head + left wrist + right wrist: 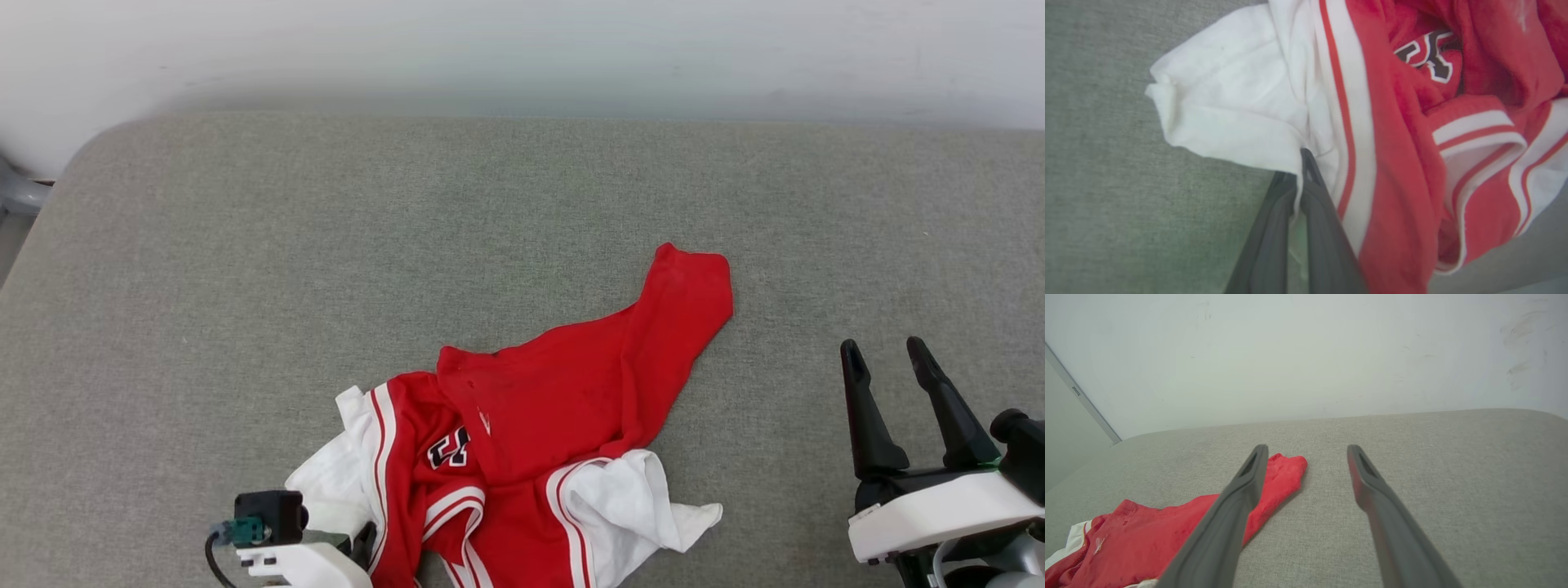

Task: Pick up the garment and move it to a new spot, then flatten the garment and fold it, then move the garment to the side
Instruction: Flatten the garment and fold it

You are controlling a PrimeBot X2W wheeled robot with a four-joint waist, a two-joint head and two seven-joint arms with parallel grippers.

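Observation:
The garment [563, 408], a red jersey with white sleeves and striped trim, lies crumpled on the grey padded surface near its front edge, a bit left of centre. One red end reaches toward the back right. In the left wrist view my left gripper [1300, 171] is shut on the edge of the garment's [1392, 143] white sleeve, with cloth pinched between the dark fingers. In the head view the left wrist [298, 559] sits at the garment's lower left. My right gripper [883, 359] stands open to the right of the garment [1147, 539], apart from it, with nothing between its fingers [1249, 486].
The grey fabric surface [326, 245] stretches wide to the left, back and right of the jersey. A white wall [522, 49] runs along its far edge. A grey object [16, 192] shows past the rounded back left corner.

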